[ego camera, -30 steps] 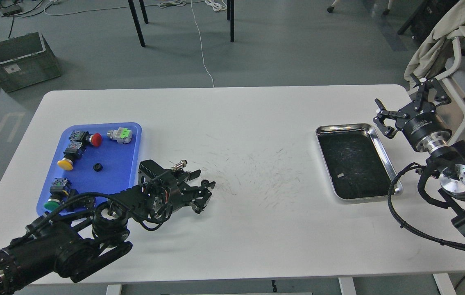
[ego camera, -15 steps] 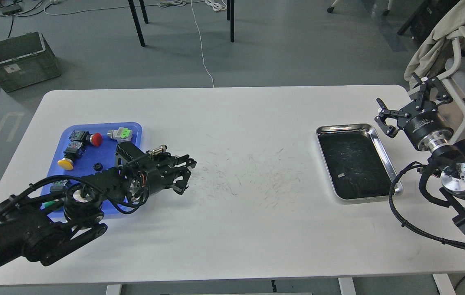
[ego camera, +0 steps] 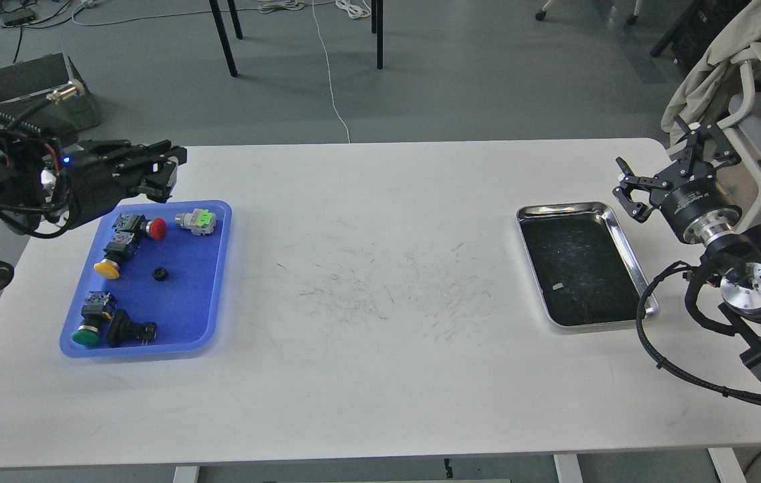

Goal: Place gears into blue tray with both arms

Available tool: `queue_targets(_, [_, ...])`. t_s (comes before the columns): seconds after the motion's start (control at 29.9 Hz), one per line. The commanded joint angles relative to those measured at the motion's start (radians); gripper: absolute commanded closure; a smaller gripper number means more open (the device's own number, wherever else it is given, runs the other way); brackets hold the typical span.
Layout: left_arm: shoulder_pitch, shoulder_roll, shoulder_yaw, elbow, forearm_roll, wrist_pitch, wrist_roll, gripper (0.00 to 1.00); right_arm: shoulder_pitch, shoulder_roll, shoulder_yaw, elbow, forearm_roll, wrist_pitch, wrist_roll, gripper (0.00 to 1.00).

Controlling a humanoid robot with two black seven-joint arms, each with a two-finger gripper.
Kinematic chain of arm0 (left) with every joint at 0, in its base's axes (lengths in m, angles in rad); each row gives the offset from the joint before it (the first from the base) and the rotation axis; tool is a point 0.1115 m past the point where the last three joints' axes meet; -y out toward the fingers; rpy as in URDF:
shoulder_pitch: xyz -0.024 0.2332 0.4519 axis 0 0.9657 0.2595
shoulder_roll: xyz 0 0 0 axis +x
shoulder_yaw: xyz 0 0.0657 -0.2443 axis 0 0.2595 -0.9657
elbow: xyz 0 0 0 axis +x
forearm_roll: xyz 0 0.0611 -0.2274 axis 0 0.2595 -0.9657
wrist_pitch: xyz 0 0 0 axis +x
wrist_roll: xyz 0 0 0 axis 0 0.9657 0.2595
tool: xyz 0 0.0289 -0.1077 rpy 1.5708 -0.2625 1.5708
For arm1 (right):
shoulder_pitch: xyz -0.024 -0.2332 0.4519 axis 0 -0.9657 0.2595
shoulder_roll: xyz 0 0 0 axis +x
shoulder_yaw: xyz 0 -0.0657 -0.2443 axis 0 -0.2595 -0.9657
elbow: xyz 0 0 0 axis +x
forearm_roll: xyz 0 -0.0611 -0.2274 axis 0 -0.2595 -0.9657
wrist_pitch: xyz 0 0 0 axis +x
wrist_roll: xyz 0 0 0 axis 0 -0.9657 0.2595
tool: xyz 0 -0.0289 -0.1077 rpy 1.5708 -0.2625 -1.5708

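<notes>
The blue tray [ego camera: 187, 303] lies at the left of the white table. One small black gear [ego camera: 160, 273] rests near its middle. My left gripper [ego camera: 172, 173] hovers above the tray's far edge with its dark fingers drawn close. A gear between them cannot be made out against the black. My right gripper [ego camera: 656, 159] is raised at the table's right edge, beyond the steel tray, its claws spread open and holding nothing.
Push-button switches with red [ego camera: 154, 228], light-green [ego camera: 197, 219], yellow [ego camera: 107, 267], green [ego camera: 88, 333] and black [ego camera: 129, 330] caps sit in the blue tray. A shiny steel tray [ego camera: 629, 249] with a dark bottom lies at the right. A grey crate [ego camera: 18, 80] stands on the floor.
My left arm lifted from the table's middle and swung left and back over the blue tray. The gear beside its fingertips is gone from the table. The right arm barely moved.
</notes>
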Motion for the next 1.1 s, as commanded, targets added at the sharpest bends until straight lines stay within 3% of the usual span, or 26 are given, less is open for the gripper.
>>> queue_targets(0.0, [0.115,0.022,0.009,0.006,0.005,0.087,-0.001,0.96,0.000,0.002,-0.003,-0.001,0.000,0.000,0.000,0.05])
queue_targets(0.33, [0.305,-0.033,0.009,0.061,0.117,0.190,0.002,0.96,0.000,0.003,-0.015,-0.004,-0.003,0.000,0.000,0.04])
queue_targets(0.87, [0.308,-0.147,0.009,0.138,0.173,0.193,0.002,0.93,-0.002,0.002,-0.015,-0.007,-0.003,0.000,0.000,0.04])
queue_targets(0.97, [0.308,-0.159,0.009,0.153,0.173,0.193,0.002,0.90,-0.002,0.002,-0.014,-0.009,-0.003,0.002,0.000,0.04])
queue_targets(1.07, [0.308,-0.168,0.009,0.155,0.173,0.193,0.002,0.80,-0.003,0.002,-0.014,-0.010,-0.003,0.000,0.000,0.04])
